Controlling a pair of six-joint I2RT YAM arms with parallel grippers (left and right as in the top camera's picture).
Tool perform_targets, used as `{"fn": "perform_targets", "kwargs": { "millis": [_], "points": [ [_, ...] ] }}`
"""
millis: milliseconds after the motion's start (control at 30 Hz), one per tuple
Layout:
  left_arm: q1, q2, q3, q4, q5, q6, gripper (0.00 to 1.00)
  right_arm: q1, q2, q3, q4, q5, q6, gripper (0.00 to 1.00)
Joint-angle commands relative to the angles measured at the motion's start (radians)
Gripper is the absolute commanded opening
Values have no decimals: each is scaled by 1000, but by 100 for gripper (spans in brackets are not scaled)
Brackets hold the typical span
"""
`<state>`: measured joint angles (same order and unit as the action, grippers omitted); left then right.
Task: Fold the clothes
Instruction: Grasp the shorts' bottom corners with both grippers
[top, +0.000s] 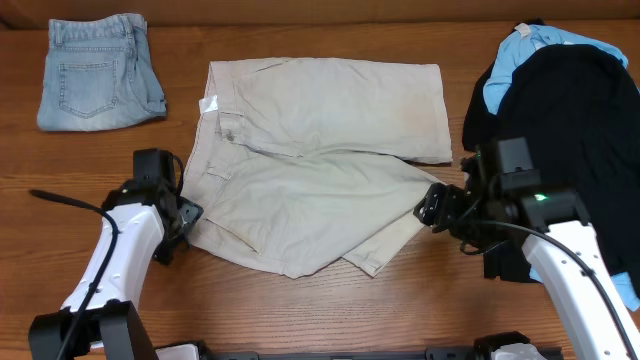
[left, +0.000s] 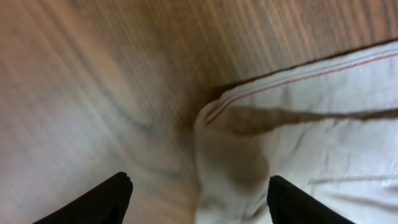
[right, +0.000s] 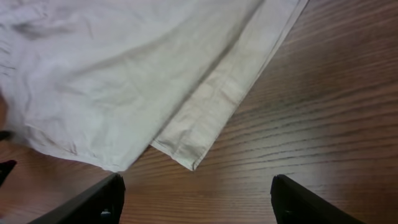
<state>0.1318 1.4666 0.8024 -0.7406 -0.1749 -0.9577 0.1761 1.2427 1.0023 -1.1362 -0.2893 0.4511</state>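
Overhead view: left gripper (left: 199, 180) and right gripper (right: 197, 179), both spread and empty, flank the shorts (top: 320, 150) (front leg rumpled) toward the desk's (top: 300, 320) front edge; pinching only one layer may skew the fold.

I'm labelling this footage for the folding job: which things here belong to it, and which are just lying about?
Job:
khaki shorts, spread in the middle
black garment and light-blue garment, heaped at right
denim shorts, already folded, far left

Lying about:
black cable, lower left
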Motion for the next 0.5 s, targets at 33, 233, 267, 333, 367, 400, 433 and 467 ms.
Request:
{"fn": "perform_targets", "kwargs": {
  "millis": [33, 233, 267, 333, 367, 400, 433, 467],
  "points": [
    [6, -1, -66, 113, -1, -39, 72, 73, 30, -48, 37, 87, 69, 78],
    [6, 17, -117, 223, -20, -39, 54, 187, 64, -89, 105, 155, 129, 78],
    [6, 22, -119, 231, -21, -39, 50, 201, 70, -94, 116, 158, 139, 78],
    [6, 36, -120, 246, -22, -38, 41, 230, 83, -106, 131, 166, 156, 78],
    [6, 42, -120, 253, -21, -38, 37, 243, 90, -109, 133, 167, 157, 77],
    [6, 45, -120, 257, -21, -38, 30, 254, 97, -111, 134, 167, 157, 77],
    [6, 46, -120, 259, -18, -38, 26, 261, 103, -113, 134, 170, 161, 77],
    [5, 46, -120, 261, -15, -38, 21, 270, 109, -114, 134, 171, 161, 76]
  ]
}}
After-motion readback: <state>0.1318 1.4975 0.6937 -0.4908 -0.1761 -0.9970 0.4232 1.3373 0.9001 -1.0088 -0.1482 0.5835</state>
